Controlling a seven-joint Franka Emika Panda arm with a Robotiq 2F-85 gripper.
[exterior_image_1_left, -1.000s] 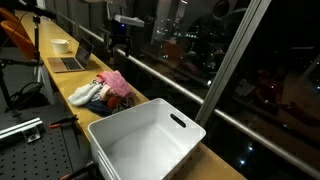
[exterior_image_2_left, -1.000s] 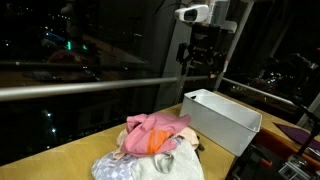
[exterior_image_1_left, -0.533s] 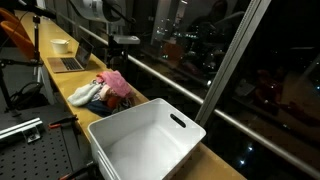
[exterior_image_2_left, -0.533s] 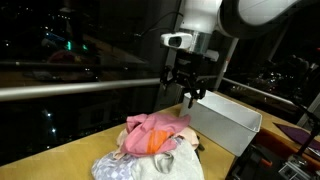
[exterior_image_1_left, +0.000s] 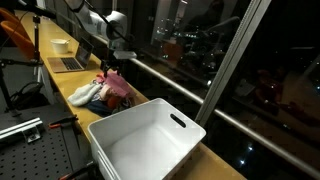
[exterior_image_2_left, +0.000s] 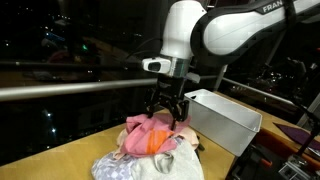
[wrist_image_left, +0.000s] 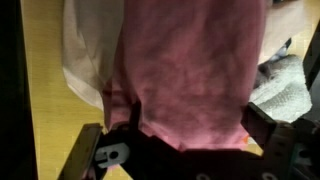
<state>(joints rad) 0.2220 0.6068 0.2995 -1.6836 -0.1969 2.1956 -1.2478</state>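
Through the wrist view the pink garment (wrist_image_left: 190, 70) fills about the middle half of the frame. My jaws are spread wide on either side of it at the bottom edge, with nothing pinched between them. A white cloth (wrist_image_left: 85, 60) shows past one side of the pink and a pale grey cloth (wrist_image_left: 282, 85) past the other.

A second ago I had the arm (exterior_image_2_left: 200, 35) parked high by the window. Since then I have brought it down, jaws released the whole way. They now hang right over the top of the clothes pile (exterior_image_2_left: 150, 150) on the worktop (exterior_image_2_left: 60, 158), above the pink fold. I cannot tell whether they touch it. So the reach is made and the grip is not.

Just past the pile stands the white bin (exterior_image_2_left: 225, 115). Farther along the worktop are a laptop (exterior_image_1_left: 70, 62) and a cup (exterior_image_1_left: 61, 45).
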